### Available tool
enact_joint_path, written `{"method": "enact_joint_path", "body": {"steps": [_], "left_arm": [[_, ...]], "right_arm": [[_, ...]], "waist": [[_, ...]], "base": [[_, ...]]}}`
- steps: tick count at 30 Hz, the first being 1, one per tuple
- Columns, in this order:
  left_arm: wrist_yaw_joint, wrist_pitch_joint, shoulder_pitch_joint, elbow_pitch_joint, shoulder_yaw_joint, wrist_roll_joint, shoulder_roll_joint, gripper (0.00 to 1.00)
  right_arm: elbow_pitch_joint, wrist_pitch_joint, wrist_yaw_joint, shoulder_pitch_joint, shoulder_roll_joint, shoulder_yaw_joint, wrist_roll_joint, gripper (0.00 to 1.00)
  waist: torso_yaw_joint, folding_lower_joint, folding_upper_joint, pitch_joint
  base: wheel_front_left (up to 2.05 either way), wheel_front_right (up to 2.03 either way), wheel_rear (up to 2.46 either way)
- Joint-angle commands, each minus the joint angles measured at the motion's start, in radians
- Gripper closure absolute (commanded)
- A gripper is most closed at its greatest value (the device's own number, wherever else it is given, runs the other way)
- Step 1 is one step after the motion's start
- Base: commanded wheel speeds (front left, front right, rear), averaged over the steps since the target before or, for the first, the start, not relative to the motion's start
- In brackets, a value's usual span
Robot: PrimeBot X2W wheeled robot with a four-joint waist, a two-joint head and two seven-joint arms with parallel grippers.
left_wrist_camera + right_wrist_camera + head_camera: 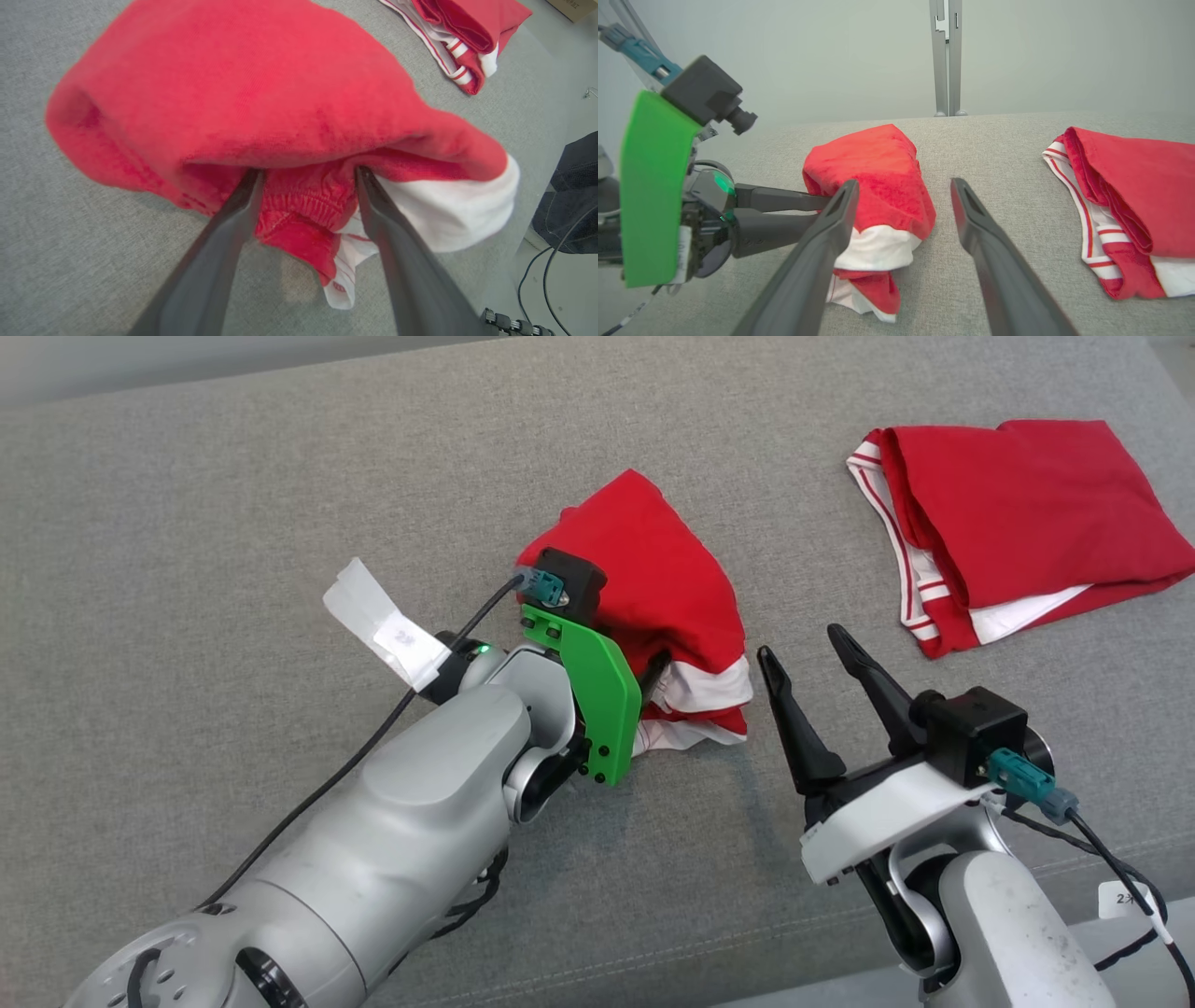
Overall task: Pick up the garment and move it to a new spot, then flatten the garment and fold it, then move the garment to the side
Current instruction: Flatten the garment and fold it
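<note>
One crumpled garment (653, 569); left claw (308, 172) spread wide in its folds.

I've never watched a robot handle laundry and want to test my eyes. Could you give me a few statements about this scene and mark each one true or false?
1. Two red garments lie on the grey surface: a crumpled garment and a folded garment. True.
2. The left gripper is pinched tightly shut. False: its fingers stand apart, with their tips tucked under a fold of the crumpled garment.
3. The right gripper holds the folded garment. False: it is open and empty, apart from both garments.
4. Both garments have white trim. True.
</note>
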Motion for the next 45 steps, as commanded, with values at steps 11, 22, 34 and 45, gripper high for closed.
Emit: {"method": "enact_joint_path", "body": {"steps": [11, 22, 34, 45], "left_arm": [[0.042, -0.065, -0.036, 0.037, -0.035, 0.014, 0.004, 1.0], [0.031, -0.121, -0.074, 0.073, -0.029, -0.007, 0.003, 1.0], [0.052, -0.204, -0.205, 0.068, 0.017, 0.017, 0.036, 1.0], [0.11, -0.211, -0.355, -0.087, 0.009, 0.088, 0.06, 1.0]], "right_arm": [[-0.025, -0.001, -0.001, -0.029, -0.002, -0.008, -0.019, 0.0], [-0.01, -0.004, -0.001, -0.014, -0.003, -0.009, -0.019, 0.0], [0.017, -0.001, -0.001, 0.013, -0.003, 0.001, 0.002, 0.0], [0.028, -0.006, -0.001, 0.031, -0.003, -0.002, 0.013, 0.0]], "waist": [[-0.046, 0.0, 0.0, 0.076], [0.007, 0.0, 0.0, 0.045], [0.071, 0.0, 0.0, -0.059], [0.083, 0.0, 0.0, -0.114]], "base": [[0.0, 0.0, 0.0], [0.0, 0.0, 0.0], [0.0, 0.0, 0.0], [0.0, 0.0, 0.0]]}}
